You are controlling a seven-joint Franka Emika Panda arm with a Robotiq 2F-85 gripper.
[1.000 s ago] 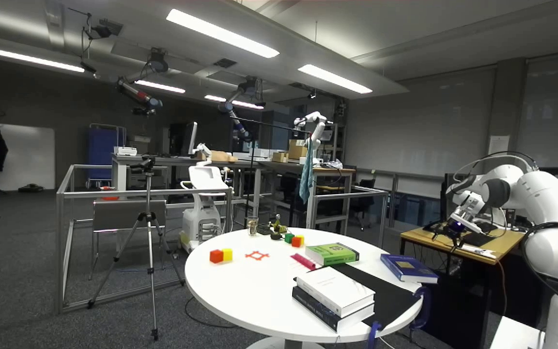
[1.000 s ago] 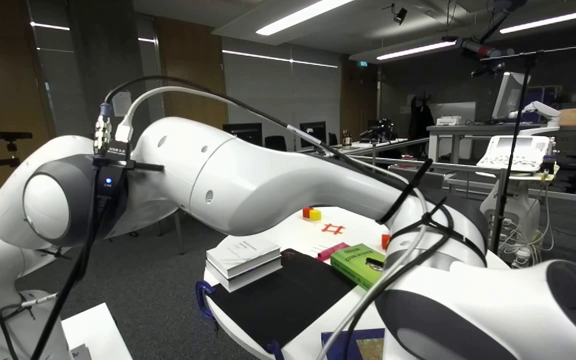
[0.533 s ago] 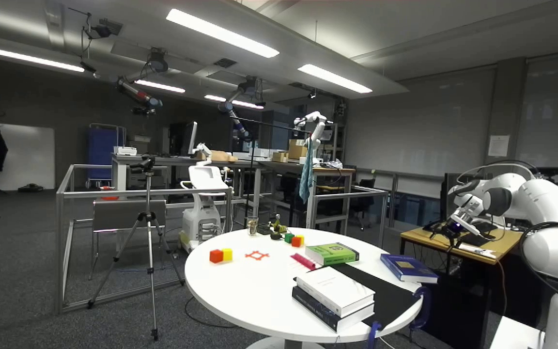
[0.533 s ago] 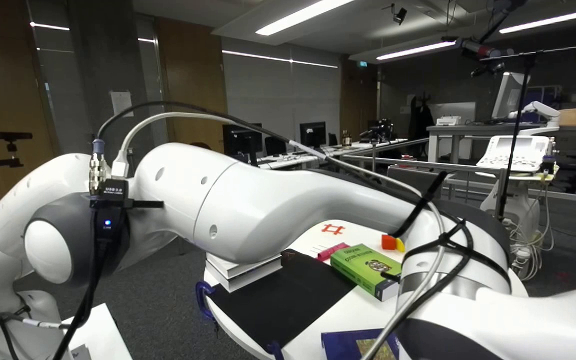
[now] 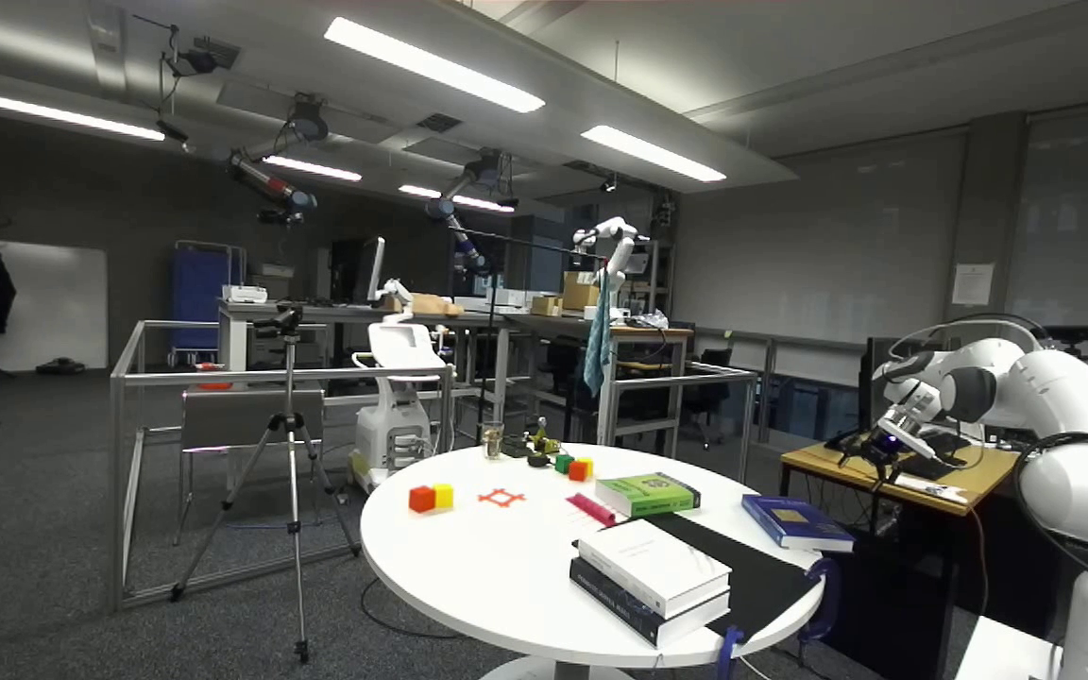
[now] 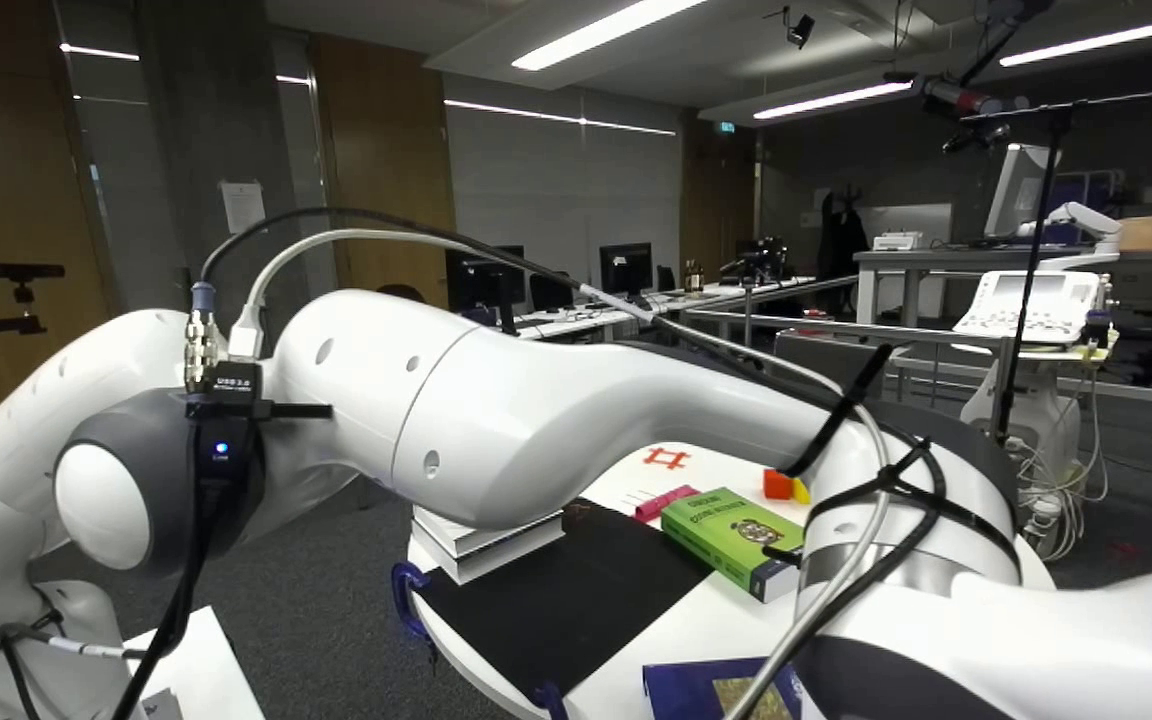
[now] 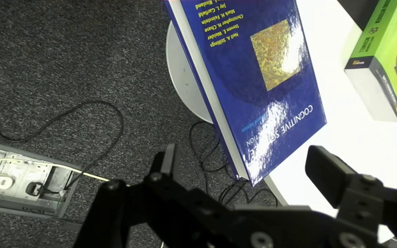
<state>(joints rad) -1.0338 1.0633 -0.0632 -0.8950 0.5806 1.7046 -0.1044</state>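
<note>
In the wrist view, we see the gripper [image 7: 245, 162] along the bottom of the frame, its 2 fingers spread wide and holding nothing. Across the upper middle of that frame lies the blue book [image 7: 250, 86], its title upside down and its left edge jutting past the white table [image 7: 357, 148] over dark carpet [image 7: 81, 69]. A green book [image 7: 383, 63] sits at the upper right, apart from the blue book. In an exterior view, the gripper hangs toward the right, not touching the blue book, and a stack of 2 books [image 5: 655, 571] rests at the lower middle. We judge the step in hand to be an approach to the blue book; the next move seems to call for bringing its overhanging edge between the fingers.
</note>
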